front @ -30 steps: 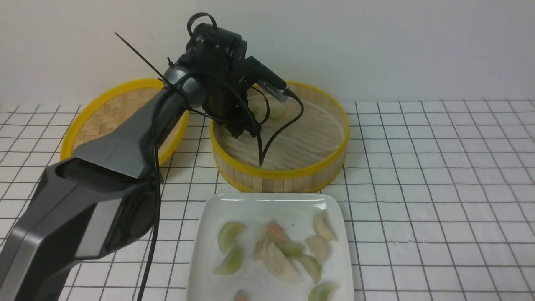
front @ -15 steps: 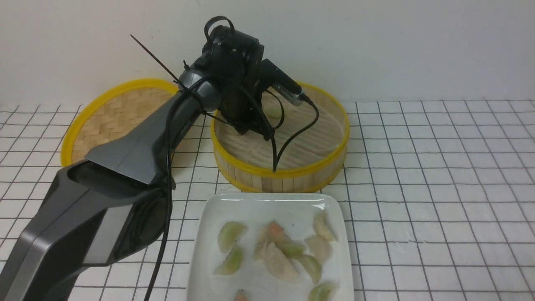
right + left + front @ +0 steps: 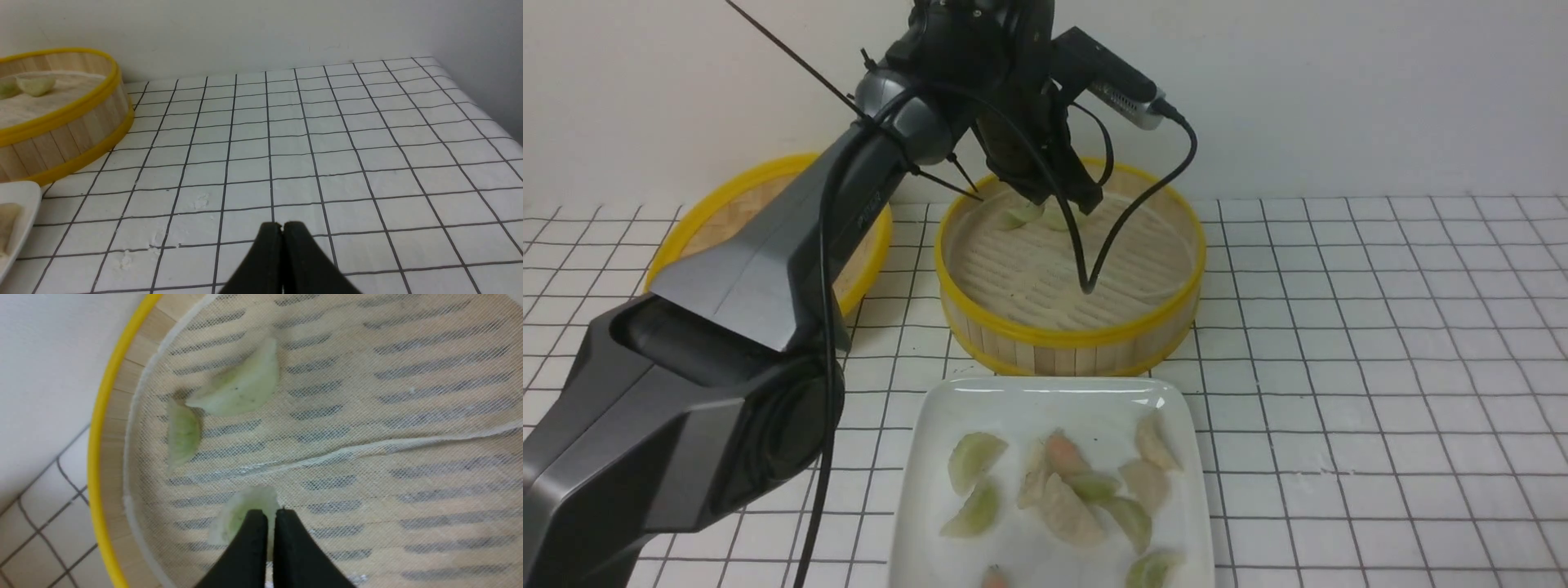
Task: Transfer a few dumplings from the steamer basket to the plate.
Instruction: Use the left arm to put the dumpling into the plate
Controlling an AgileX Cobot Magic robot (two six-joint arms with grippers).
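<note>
The steamer basket [image 3: 1070, 336] stands behind the white plate [image 3: 1045, 396]. My left gripper [image 3: 1068, 202] hangs over the basket's back part. In the left wrist view the left gripper [image 3: 271, 511] is shut on the thin edge of a pale green dumpling [image 3: 239, 512], above the mesh-lined floor. Two more green dumplings [image 3: 241, 388] [image 3: 184, 433] lie near the basket's wall [image 3: 98, 437]; the front view shows them at the back [image 3: 1019, 216]. Several dumplings, green [image 3: 974, 453] and whitish, lie on the plate. My right gripper [image 3: 282, 225] is shut and empty over the tiled table.
A shallow woven lid [image 3: 727, 220] with a yellow rim lies left of the basket. My left arm's cable [image 3: 1086, 282] hangs down into the basket. The wall runs close behind the basket. The checked tabletop [image 3: 1380, 367] spreads to the right.
My left gripper closed, then the arm rose and swung from the basket's near left toward its back. Two dumplings at the back wall now show in the front view.
</note>
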